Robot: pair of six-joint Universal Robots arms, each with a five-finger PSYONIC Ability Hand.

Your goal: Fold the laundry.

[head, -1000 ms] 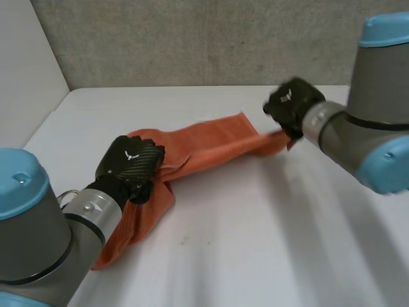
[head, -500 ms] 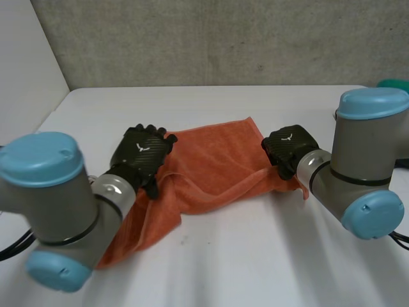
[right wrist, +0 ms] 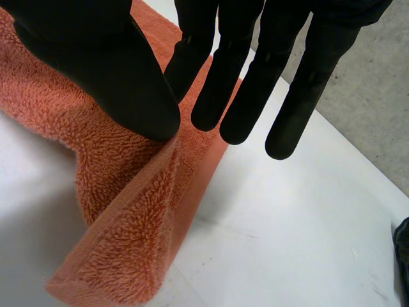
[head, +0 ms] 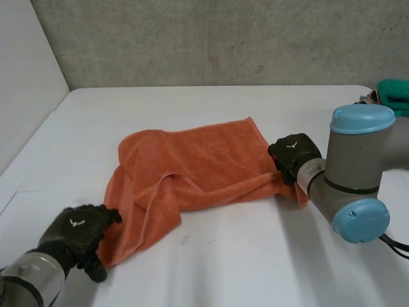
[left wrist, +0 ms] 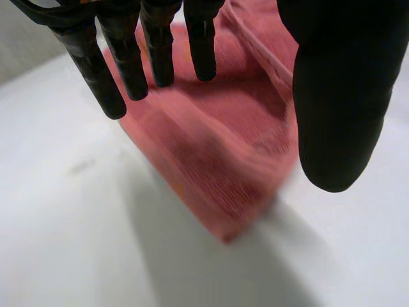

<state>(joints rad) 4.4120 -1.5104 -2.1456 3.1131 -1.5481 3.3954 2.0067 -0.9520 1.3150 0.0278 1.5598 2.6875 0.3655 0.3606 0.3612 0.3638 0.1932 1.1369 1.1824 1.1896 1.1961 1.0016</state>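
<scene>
An orange towel (head: 204,160) lies rumpled on the white table (head: 255,256), its left side folded over itself into a narrow strip that runs towards me. My left hand (head: 77,231) hovers at the near end of that strip, fingers straight and thumb apart, holding nothing. In the left wrist view the towel's corner (left wrist: 223,147) lies on the table under those fingers (left wrist: 128,64). My right hand (head: 293,153) sits at the towel's right edge. In the right wrist view its thumb (right wrist: 108,70) pinches a raised fold of towel (right wrist: 121,211) against the fingers.
A green object (head: 395,89) sits at the table's far right edge. A grey wall stands behind the table and a white wall to its left. My right arm's elbow (head: 358,217) hangs over the table's right part.
My left hand opened, let go of the towel's far left part and drew back to the near left corner. My right hand came down and nearer with its edge, and the towel now lies spread wider.
</scene>
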